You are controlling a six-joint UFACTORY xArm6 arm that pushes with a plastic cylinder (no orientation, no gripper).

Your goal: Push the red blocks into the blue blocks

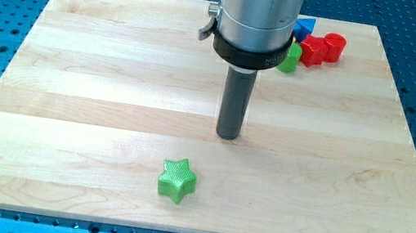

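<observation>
Nearest the view's bottom, a green star lies alone on the pale wooden table, a little left of centre and near the table's lower edge. Nothing touches it.

Above it, toward the middle of the table, my tip rests on the wood at the end of the dark rod, which hangs from a wide silver cylinder with a black collar. The tip stands apart from the star, up and to the view's right of it, and well apart from the cluster at the top. There are no jaws on this arm, only the rod, so nothing is held.

Farthest off, near the table's top edge and right of centre, the other blocks crowd together. A green block peeks out from behind the collar; its shape cannot be made out. Just to its right sit the red blocks, two pieces touching each other. A blue block shows just above the green one, touching or nearly touching the red, mostly hidden by the cylinder.
</observation>
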